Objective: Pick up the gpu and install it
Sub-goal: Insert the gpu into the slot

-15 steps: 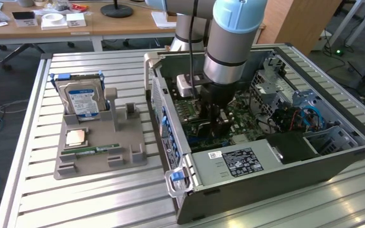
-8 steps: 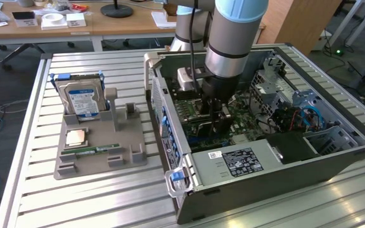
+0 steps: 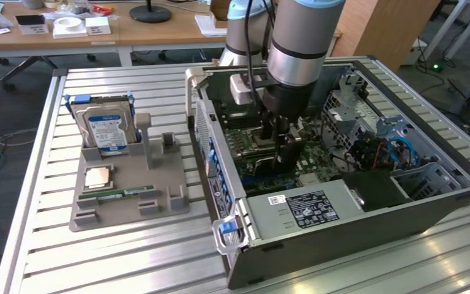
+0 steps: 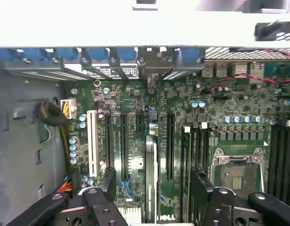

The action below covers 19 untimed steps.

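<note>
1 gpu [image 4: 151, 179] edge-up in motherboard [image 4: 182, 94] slot, fingers [image 4: 107, 181] spread apart, gripping nothing

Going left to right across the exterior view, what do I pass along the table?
Hard drive standing in the grey holder → side wall of the open computer case → robot arm's tool down over the motherboard → drive cage at the exterior view's right.
</note>
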Available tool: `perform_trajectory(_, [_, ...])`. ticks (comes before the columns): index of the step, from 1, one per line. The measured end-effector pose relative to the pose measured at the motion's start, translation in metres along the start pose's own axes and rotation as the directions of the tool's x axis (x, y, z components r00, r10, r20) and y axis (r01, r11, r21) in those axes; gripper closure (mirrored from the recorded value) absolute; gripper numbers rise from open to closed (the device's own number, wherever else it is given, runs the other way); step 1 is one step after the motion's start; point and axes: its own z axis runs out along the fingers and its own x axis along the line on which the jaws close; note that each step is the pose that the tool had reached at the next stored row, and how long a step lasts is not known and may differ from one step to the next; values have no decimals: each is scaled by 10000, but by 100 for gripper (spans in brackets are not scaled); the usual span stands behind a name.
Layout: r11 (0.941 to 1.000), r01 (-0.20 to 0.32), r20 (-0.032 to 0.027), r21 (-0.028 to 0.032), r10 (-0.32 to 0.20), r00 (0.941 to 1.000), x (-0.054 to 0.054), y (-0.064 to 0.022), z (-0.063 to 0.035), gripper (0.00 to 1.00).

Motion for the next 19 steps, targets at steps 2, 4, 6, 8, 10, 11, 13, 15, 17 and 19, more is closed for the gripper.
perform_trajectory(2, [10000, 1, -5, 0, -1, 10000, -1, -2, -56, 25])
perform_trajectory(4, [10000, 1, -10, 0, -1, 10000, -2, -4, -108, 25])
perform_trajectory(6, [10000, 1, -13, 0, -1, 10000, -3, -6, -169, 25])
perform_trajectory(8, [10000, 0, -15, 1, 0, 10000, -5, -9, -225, 25])
perform_trajectory(10, [10000, 0, -16, 0, 0, 10000, -6, -10, -274, 25])
perform_trajectory(11, [10000, 0, -18, 0, 0, 10000, -6, -11, -297, 25])
perform_trajectory(13, [10000, 1, -23, 0, -1, 10000, -7, -13, -337, 25])
perform_trajectory(15, [10000, 0, -27, 1, 0, 10000, -8, -14, -375, 25])
perform_trajectory(17, [10000, 1, -33, 1, -1, 10000, -8, -16, -411, 25])
perform_trajectory(19, [10000, 2, -37, 1, -2, 10000, -9, -17, -437, 25])
